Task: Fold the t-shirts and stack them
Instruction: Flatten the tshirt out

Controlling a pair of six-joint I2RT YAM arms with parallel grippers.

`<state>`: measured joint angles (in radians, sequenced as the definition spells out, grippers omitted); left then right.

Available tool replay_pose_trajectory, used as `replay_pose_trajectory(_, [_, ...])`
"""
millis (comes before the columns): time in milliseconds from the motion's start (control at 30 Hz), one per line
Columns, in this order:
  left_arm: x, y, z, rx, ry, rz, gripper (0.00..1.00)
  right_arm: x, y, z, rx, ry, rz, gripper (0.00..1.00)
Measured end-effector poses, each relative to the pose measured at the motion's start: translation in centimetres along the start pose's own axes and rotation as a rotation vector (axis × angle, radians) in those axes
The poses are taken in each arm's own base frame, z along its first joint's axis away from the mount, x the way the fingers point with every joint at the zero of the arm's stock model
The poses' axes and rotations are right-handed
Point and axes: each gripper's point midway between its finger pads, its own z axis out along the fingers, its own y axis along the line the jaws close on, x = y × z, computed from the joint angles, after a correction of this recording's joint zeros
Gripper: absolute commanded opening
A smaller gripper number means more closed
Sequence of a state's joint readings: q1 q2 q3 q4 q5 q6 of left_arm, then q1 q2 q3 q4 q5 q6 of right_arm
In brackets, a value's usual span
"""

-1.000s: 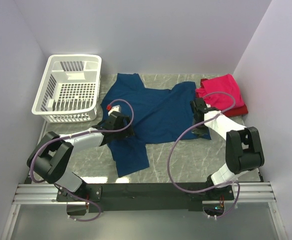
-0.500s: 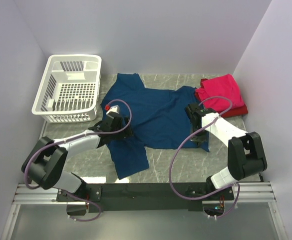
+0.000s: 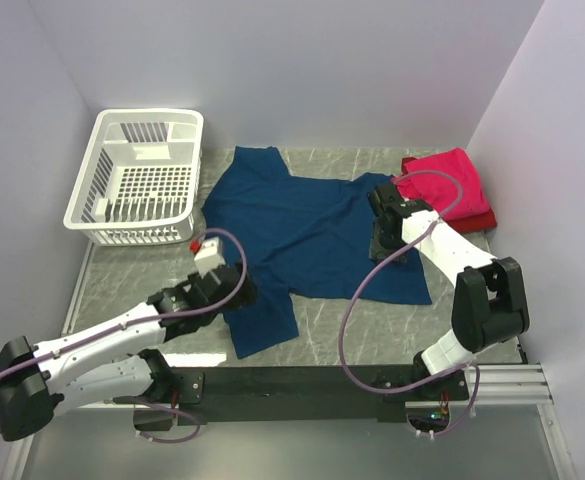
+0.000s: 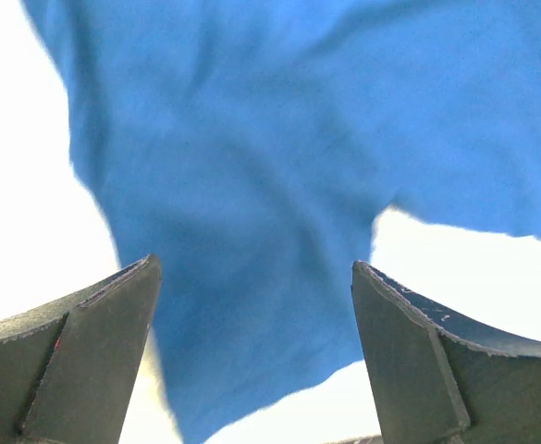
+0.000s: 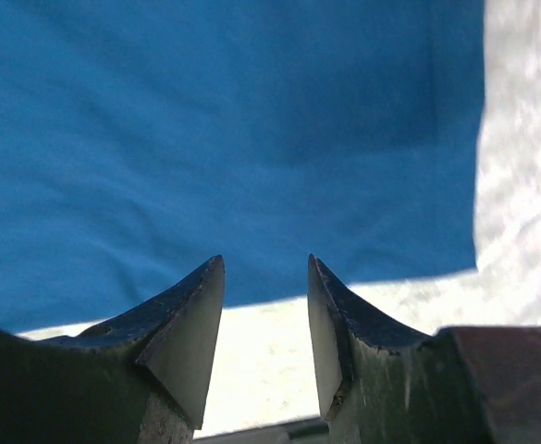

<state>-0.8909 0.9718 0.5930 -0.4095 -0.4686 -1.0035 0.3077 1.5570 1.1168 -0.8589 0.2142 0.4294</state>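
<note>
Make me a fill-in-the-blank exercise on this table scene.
The white basket stands at the table's far ____ corner. The pinkish-red shirt lies folded on the dark red shirt at the far ____ corner. The left end effector, jaws ____ and holding nothing, hovers above the blue t-shirt.
Missing words: left; right; open.

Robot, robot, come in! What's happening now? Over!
Left gripper open, right gripper open, both empty. Navy t-shirt spread out, unfolded. Nothing blocking. Over.
</note>
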Motion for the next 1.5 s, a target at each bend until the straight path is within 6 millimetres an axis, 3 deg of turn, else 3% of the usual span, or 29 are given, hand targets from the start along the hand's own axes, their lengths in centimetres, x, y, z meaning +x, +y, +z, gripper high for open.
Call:
replay_pose_trajectory(133, [4.4, 3.2, -1.1, -0.100, 0.095, -0.019, 0.90, -1.9, 1.4, -0.3, -0.066, -0.060, -0.002, 0.47])
replay_pose_trajectory(267, [7.3, 4.6, -2.1, -0.171, 0.167, -0.036, 0.89, -2.7, 2.2, -0.4, -0.123, -0.101, -0.002, 0.46])
replay_pose_trajectory(500, [11.3, 4.3, -3.2, -0.201, 0.282, -0.051, 0.87, -2.7, 1.6, -0.7, -0.183, -0.140, 0.023, 0.46])
replay_pose_trajectory(833, [13.7, 3.1, -3.8, -0.145, 0.361, -0.150, 0.79, -3.2, 1.7, -2.0, -0.235, -0.199, 0.034, 0.45])
replay_pose_trajectory(1067, [14.1, 2.6, -3.5, -0.125, 0.361, -0.183, 0.48, -3.3, 1.5, -2.5, -0.241, -0.219, 0.040, 0.45])
replay_pose_trajectory(1167, [14.3, 3.1, -3.5, -0.136, 0.363, -0.186, 0.20, -3.5, 1.3, -3.0, -0.243, -0.238, 0.043, 0.45])
replay_pose_trajectory(1200, [14.4, 3.3, -3.5, -0.144, 0.363, -0.186, 0.07, -3.5, 1.3, -3.2, -0.243, -0.243, 0.045, 0.45])
replay_pose_trajectory(1233, [14.4, 3.4, -3.5, -0.149, 0.361, -0.188, 0.01, -3.6, 1.2, -3.3, -0.243, -0.248, 0.046, 0.45])
replay_pose_trajectory(1500, [13.1, 3.6, -3.6, -0.173, 0.313, -0.158, 0.01, -2.5, 0.0, -3.1, -0.223, -0.261, 0.063, 0.44])
